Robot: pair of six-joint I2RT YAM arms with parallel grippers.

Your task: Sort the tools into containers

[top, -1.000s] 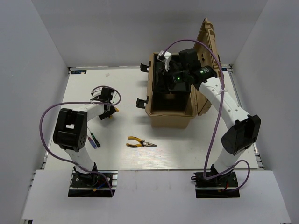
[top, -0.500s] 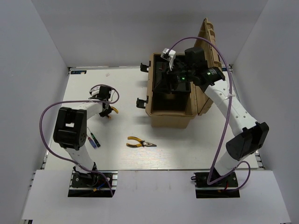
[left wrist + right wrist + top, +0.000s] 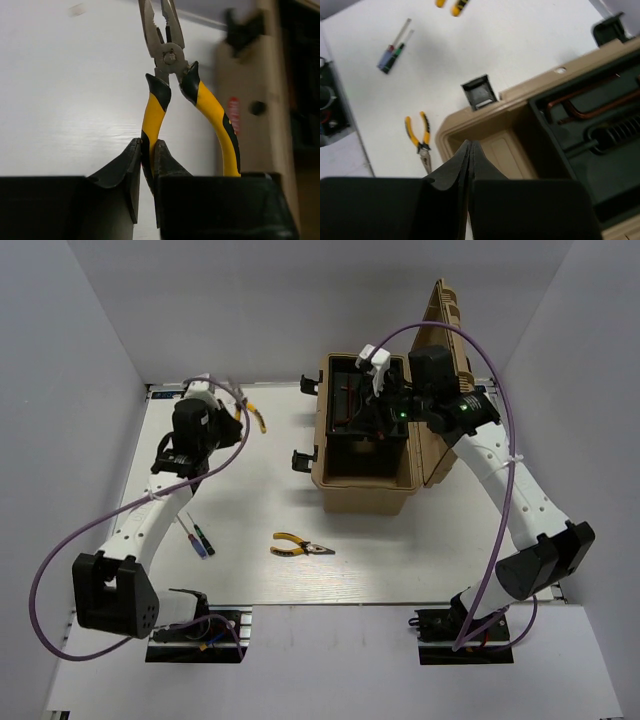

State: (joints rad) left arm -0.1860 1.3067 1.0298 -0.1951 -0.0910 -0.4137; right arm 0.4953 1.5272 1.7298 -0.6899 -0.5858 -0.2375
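Observation:
My left gripper (image 3: 148, 142) is shut on one yellow handle of a pair of pliers (image 3: 169, 56), held in the air with its nose pointing away from me. From above, that gripper (image 3: 240, 410) and its pliers (image 3: 258, 418) hang over the back left of the table. The tan toolbox (image 3: 365, 495) stands open, with a black inner tray (image 3: 365, 410) in its far part. My right gripper (image 3: 470, 145) is shut on nothing, high over the box. A second pair of pliers (image 3: 300, 547) and small screwdrivers (image 3: 200, 538) lie on the table.
The toolbox lid (image 3: 445, 330) stands upright at the box's right side. Black latches (image 3: 303, 458) stick out from its left wall. The tray (image 3: 590, 150) holds dark and copper-coloured parts. White walls close the table on three sides.
My left arm has lifted the pliers off the table and carried them up and toward the back. My right gripper has closed and drifted slightly right above the toolbox.

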